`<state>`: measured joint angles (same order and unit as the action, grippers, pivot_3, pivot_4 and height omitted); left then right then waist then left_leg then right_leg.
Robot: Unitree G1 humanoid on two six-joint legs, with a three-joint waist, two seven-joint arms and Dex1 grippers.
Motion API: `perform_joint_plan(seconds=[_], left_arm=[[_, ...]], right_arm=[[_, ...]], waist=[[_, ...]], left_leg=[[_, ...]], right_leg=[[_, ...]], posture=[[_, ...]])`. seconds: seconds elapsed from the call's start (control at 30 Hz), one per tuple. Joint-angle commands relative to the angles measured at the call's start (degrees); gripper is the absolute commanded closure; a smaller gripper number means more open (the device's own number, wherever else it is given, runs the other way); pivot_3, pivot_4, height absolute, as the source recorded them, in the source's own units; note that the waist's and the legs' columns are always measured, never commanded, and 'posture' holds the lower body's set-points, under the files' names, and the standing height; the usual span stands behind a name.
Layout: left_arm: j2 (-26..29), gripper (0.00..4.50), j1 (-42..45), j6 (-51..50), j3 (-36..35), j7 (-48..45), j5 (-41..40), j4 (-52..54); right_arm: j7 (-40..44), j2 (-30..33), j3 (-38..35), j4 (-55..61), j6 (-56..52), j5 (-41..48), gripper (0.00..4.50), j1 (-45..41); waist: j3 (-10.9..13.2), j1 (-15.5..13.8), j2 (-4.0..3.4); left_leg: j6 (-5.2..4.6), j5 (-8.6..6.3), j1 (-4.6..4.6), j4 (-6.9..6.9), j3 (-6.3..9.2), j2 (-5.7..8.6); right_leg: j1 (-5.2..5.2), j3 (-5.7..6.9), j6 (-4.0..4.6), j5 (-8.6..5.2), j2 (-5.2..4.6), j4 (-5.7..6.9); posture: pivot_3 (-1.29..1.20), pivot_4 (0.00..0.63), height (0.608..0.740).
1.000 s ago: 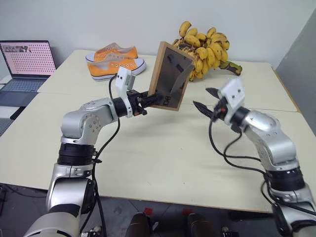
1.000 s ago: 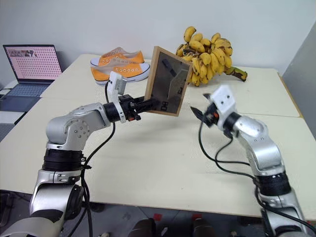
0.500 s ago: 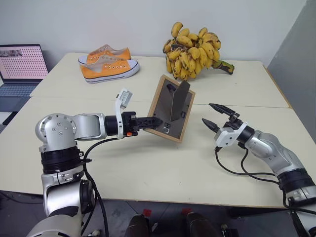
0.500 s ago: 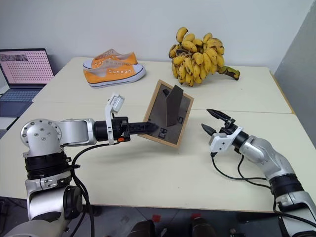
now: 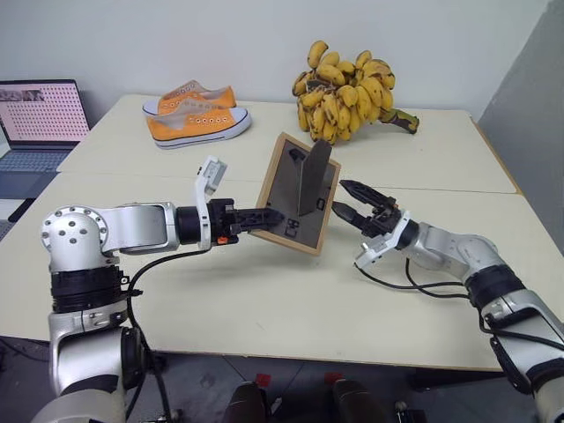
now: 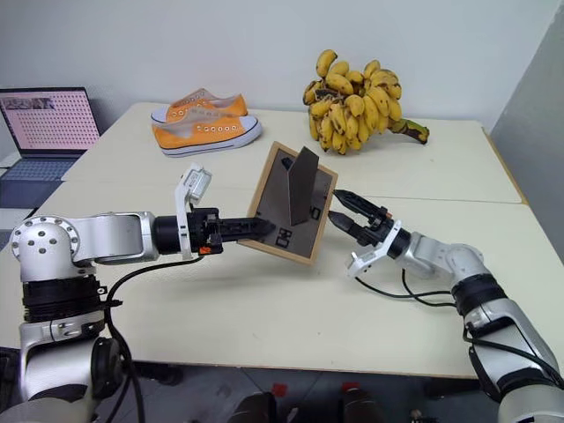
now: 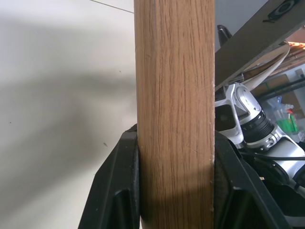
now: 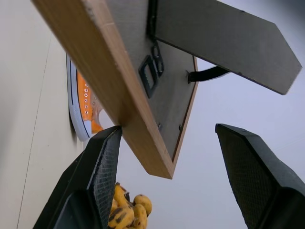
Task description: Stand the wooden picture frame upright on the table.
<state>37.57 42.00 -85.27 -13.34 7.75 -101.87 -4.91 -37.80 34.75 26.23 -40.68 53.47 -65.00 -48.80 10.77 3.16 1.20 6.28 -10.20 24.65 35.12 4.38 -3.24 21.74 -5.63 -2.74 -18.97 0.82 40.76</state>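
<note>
The wooden picture frame (image 5: 298,191) is in my left pincer (image 5: 264,216), clamped on its near-left edge, and it's come nearer to me in the last second. It was held out in front of the bananas (image 5: 348,77); now it hangs about as high over the middle of the tabletop (image 5: 291,300), grey back and its swung-out stand leg (image 5: 315,176) facing me, top leaning away. I honestly can't tell from the head views how far the bottom edge is above the tabletop, so take that with a pinch of salt. My left wrist view just shows both black fingers (image 7: 116,186) squeezed flat against the wood, so the grip looks solid.

The other change: my right pincer (image 5: 351,200) swung in from the right. It was already close by; now it sits just beside the frame's right edge, jaws spread wide, nothing in them. In the right wrist view the frame's corner pokes in between the two open fingers (image 8: 102,171), not pinched yet.

So my read is I'm still holding it up and about to hand it over to my right pincer. The leg is already out, and what's next is getting the right pincer closed on the frame's right edge, with the left letting go after.
</note>
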Motion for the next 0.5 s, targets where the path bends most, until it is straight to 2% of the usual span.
perform_joint_plan(seconds=[0.03, 0.2, 0.5], left_arm=[[4.05, 3.22, -0.31, 5.56, 4.29, 2.74, -10.59, 2.71], [7.10, 3.22, -1.04, 7.31, 6.12, 0.88, -11.13, 3.39], [8.93, 3.22, -1.71, 8.74, 8.32, -1.55, -11.13, 4.42]], right_arm=[[-5.75, 0.23, 2.92, -3.83, 0.18, -1.87, 1.21, -3.65], [-8.74, 1.02, 5.42, -6.92, 0.73, -1.82, 1.21, -5.69], [-11.48, 0.63, 7.07, -6.57, 2.41, -0.83, 1.21, -9.18]], waist=[[0.00, -0.01, 0.00], [0.00, 0.01, 0.02], [0.00, 0.05, 0.02]], left_leg=[[0.00, 0.00, 0.00, 0.00, 0.00, 0.01], [-0.03, 0.01, 0.00, 0.01, 0.05, 0.12], [-0.10, 0.05, 0.00, 0.01, 0.12, 0.22]], right_leg=[[0.00, -0.01, 0.00, 0.00, -0.01, 0.00], [-0.01, -0.01, 0.00, 0.00, -0.06, 0.05], [-0.02, 0.02, 0.01, 0.00, -0.11, 0.09]], posture=[[0.00, 0.150, 0.740], [0.00, 0.150, 0.740], [0.00, 0.150, 0.740]])
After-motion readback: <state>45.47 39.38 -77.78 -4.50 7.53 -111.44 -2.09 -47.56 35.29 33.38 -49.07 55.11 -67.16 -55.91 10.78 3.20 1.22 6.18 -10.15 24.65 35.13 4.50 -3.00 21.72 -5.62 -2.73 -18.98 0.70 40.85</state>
